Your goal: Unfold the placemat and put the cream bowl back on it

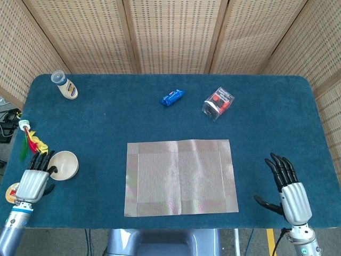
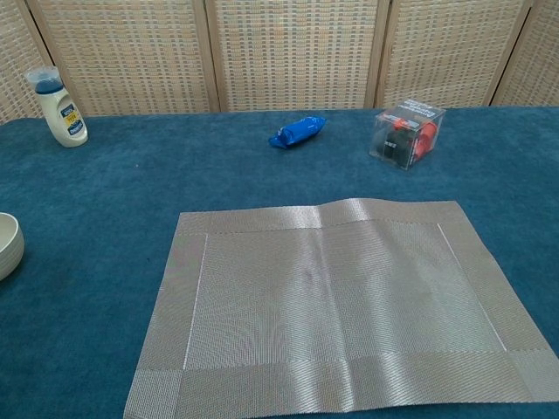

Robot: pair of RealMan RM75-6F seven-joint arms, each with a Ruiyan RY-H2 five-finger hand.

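The silver-grey woven placemat (image 1: 181, 176) (image 2: 336, 305) lies flat and fully spread on the blue table, near its front edge. The cream bowl (image 1: 64, 165) (image 2: 7, 245) stands upright on the cloth to the left of the mat, apart from it. My left hand (image 1: 35, 180) sits just left of the bowl, fingertips at its rim, holding nothing that I can see. My right hand (image 1: 288, 189) hovers at the front right of the table, fingers spread and empty, well clear of the mat. Neither hand shows in the chest view.
A white bottle (image 1: 64, 86) (image 2: 58, 109) stands at the back left. A blue packet (image 1: 172, 97) (image 2: 298, 131) and a clear box with red contents (image 1: 218, 103) (image 2: 406, 133) lie behind the mat. A feathered shuttlecock (image 1: 30, 140) and a small round tin (image 1: 10, 192) sit at the left edge.
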